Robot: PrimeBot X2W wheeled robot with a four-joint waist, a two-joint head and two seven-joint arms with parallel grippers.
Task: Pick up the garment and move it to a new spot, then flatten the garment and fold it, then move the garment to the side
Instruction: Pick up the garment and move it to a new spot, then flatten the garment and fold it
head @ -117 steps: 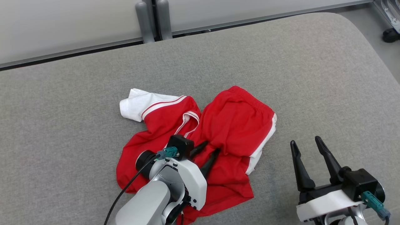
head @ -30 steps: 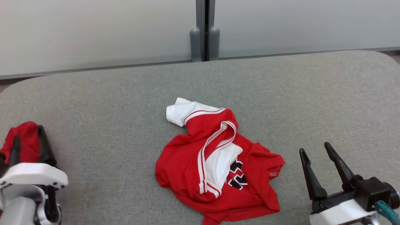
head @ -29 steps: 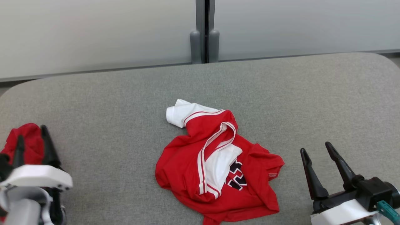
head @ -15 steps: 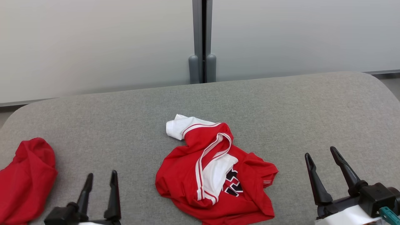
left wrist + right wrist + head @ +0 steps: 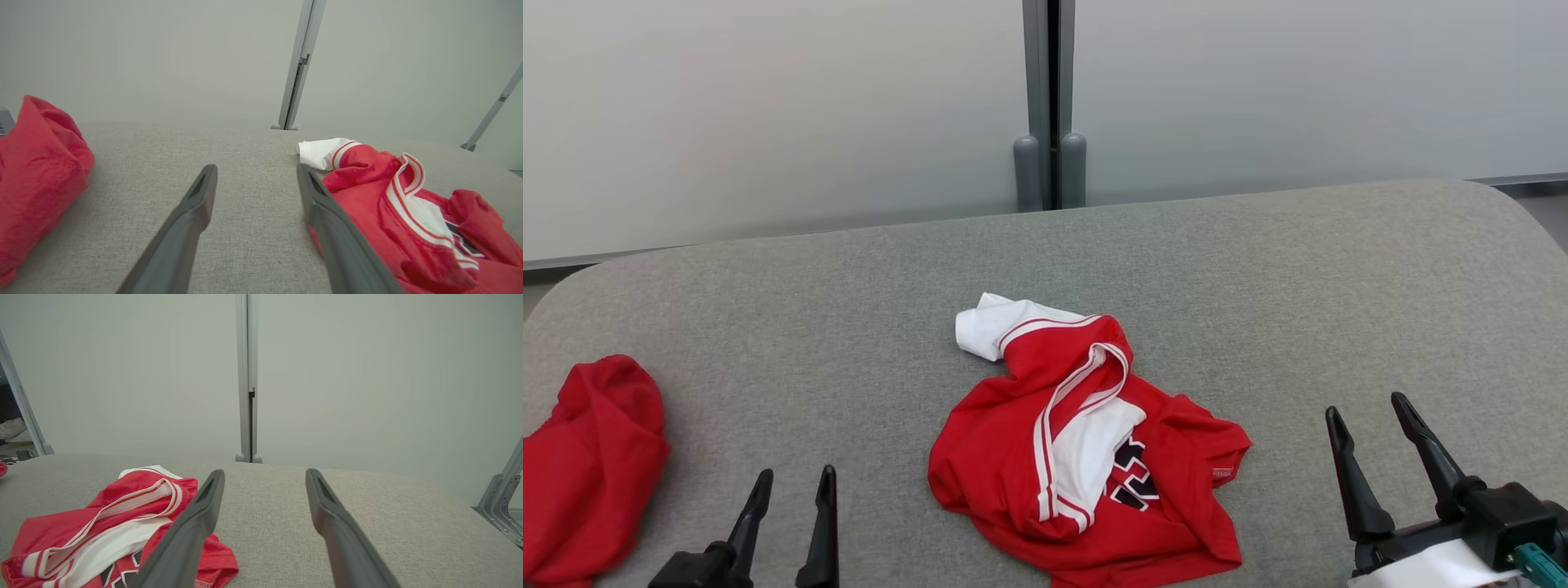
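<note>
A crumpled plain red garment (image 5: 592, 465) lies bunched at the table's left edge, and it also appears at the left of the left wrist view (image 5: 41, 163). A red and white jersey (image 5: 1013, 441) with dark lettering lies rumpled in the middle of the table (image 5: 367, 192) (image 5: 122, 498). My left gripper (image 5: 796, 474) stands open near the front edge between the two garments, touching neither, with nothing between its fingers (image 5: 256, 168). My right gripper (image 5: 1365, 406) is open and empty to the right of the jersey (image 5: 264, 473).
The grey padded table (image 5: 1258, 269) has rounded far corners. Behind it stand pale wall panels joined by a grey post (image 5: 1049, 98). A metal frame (image 5: 498, 502) stands off the table's right end.
My left gripper has let go of the plain red garment at the left edge and drawn back toward the front edge. The head camera has tilted up. The right gripper has risen a little.
</note>
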